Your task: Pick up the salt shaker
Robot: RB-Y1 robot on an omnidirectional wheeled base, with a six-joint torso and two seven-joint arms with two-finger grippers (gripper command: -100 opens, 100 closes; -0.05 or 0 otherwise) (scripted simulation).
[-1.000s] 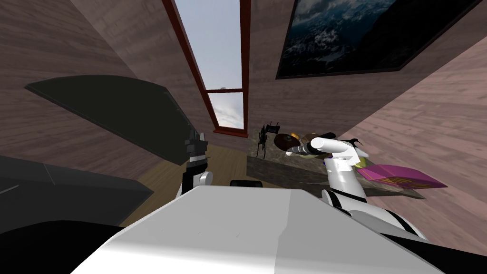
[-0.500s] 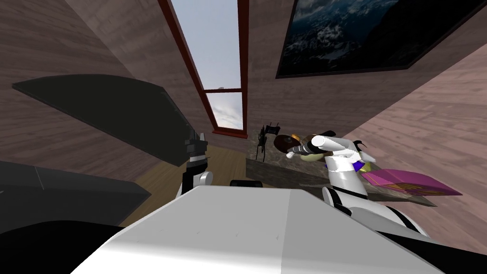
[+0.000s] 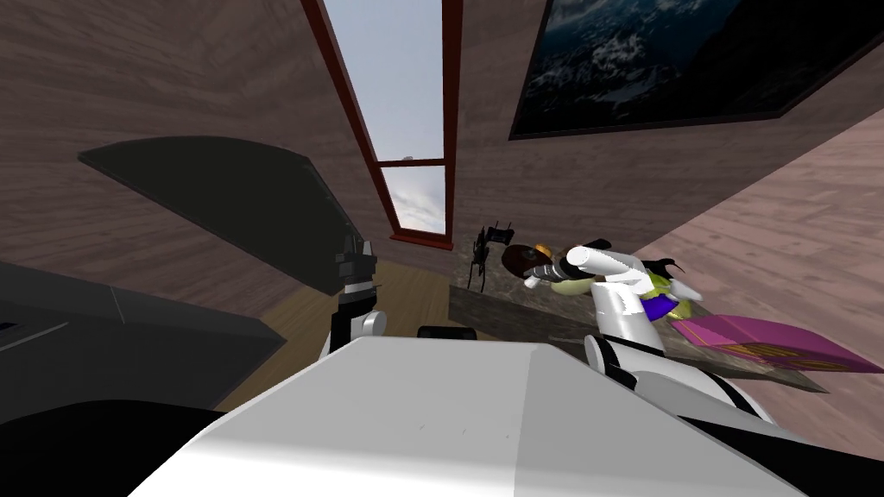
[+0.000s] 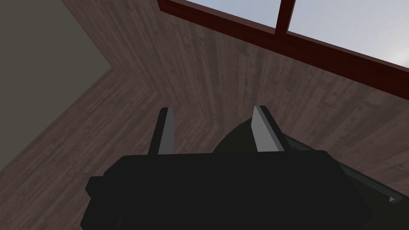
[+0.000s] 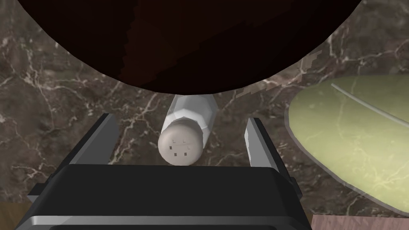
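The salt shaker [image 5: 181, 137] is a small pale grey cylinder with a holed cap, standing on the brown marble tabletop [image 5: 60, 80]. My right gripper [image 5: 180, 119] is open, and the shaker stands between its two fingers [image 5: 257, 139] without touching either. In the head view the right gripper [image 3: 528, 279] reaches over the table's near part. My left gripper [image 3: 356, 252] is raised at the left of my chest, away from the table. In the left wrist view the left gripper [image 4: 213, 109] is open and holds nothing.
A large dark brown bowl [image 5: 191, 40] sits just beyond the shaker. A pale green plate [image 5: 351, 131] lies close to one side of it. A magenta book [image 3: 760, 341] lies on the table's right end and a thin black stand [image 3: 483, 250] at its far corner.
The whole head picture has shifted slightly, so I have moved a little. Both arms keep the same pose, with the right hand still over the table.
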